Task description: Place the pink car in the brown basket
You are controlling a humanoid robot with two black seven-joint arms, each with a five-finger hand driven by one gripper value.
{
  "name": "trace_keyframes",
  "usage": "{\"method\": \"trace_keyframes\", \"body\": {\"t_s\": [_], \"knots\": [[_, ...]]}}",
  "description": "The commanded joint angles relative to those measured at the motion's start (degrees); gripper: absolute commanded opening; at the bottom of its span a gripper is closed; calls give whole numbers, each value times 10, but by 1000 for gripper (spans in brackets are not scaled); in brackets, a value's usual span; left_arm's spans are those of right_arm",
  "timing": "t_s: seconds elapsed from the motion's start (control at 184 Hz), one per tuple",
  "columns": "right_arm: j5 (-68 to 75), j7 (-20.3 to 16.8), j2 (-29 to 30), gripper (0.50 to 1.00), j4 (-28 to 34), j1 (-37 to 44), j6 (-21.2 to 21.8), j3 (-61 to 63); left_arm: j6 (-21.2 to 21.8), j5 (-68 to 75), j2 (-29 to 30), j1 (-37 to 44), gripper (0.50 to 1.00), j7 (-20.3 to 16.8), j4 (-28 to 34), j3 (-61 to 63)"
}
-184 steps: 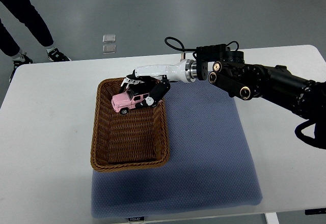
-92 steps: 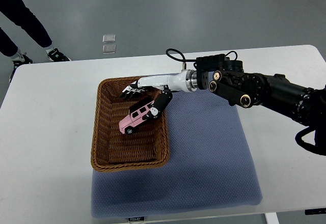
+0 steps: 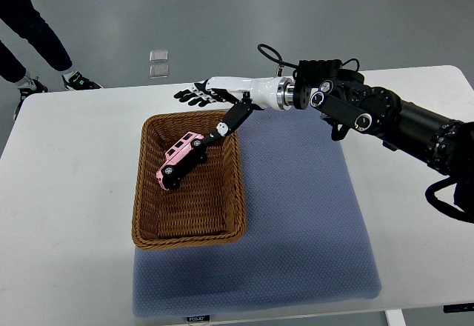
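Surface (image 3: 74, 163) first: a white tabletop carrying a blue-grey mat (image 3: 304, 222) that runs from mid-surface to its near edge, with the brown basket (image 3: 148, 226) sitting on the mat's left part and overhanging onto bare white. The right arm (image 3: 385, 115) comes in from the right edge, and the right hand (image 3: 211, 92) hovers above the basket's far rim with its fingers (image 3: 189, 96) spread and holding nothing; the thumb points down toward the basket's right wall. The left arm is out of view. A person's legs show at the far left, off the surface. The pink car (image 3: 179, 159) lies inside the basket, in its far half, on its side rather than flat on its wheels.

Judged from this, the drop looks done. The main risk is the thumb, close to the car and the rim: a careless pull-back could snag the car or nudge the basket.

Half a second ago the fingers sat lower, inside the rim, right beside the car; since then the hand has lifted and the car has slid leftward, deeper into the basket.
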Motion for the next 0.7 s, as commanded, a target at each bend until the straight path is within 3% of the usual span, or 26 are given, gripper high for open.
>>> {"method": "trace_keyframes", "body": {"t_s": [0.0, 0.147, 0.446, 0.696], "knots": [[60, -29, 0, 909, -7, -7, -3, 24, 0, 0, 0, 0, 1000, 0, 0, 0], [115, -40, -8, 909, -9, -42, -9, 52, 0, 0, 0, 0, 1000, 0, 0, -1], [270, -129, -54, 909, -25, -114, 1, 140, 0, 0, 0, 0, 1000, 0, 0, 0], [355, -134, -63, 909, -31, -136, 0, 146, 0, 0, 0, 0, 1000, 0, 0, 0]]}}
